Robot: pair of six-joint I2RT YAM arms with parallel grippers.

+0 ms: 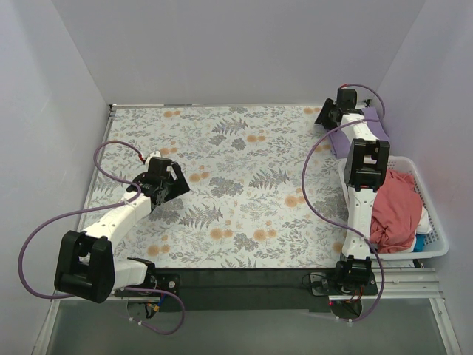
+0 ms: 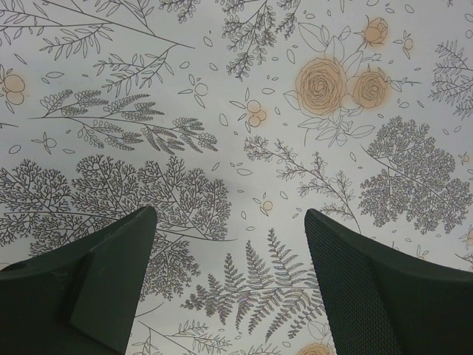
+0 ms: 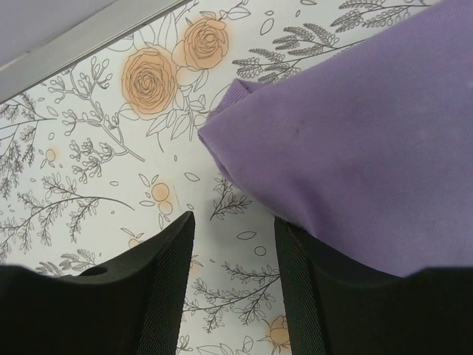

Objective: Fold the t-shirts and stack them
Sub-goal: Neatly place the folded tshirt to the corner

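Early stage: light purple cloth t-shirt [image 3: 355, 126] on floral counter [image 1: 244, 170], upper right; right tool [image 3: 233, 222] half-open, empty, just beside it; left tool [image 2: 230, 222] wide open, empty. The coral-pink cloth t-shirt [image 1: 395, 211] sits unfolded in white slatted plastic basket [image 1: 436, 238]. Nothing stacked.

Left claw [image 2: 229, 214] spread wide; right claw [image 3: 233, 219] parted, reaching far.

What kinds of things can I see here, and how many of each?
Robot arms: 2, left arm and right arm
T-shirts: 2, lavender t-shirt and coral-pink t-shirt
Baskets: 1, white basket
Total: 5
The blue cloth in it is too hidden to class.
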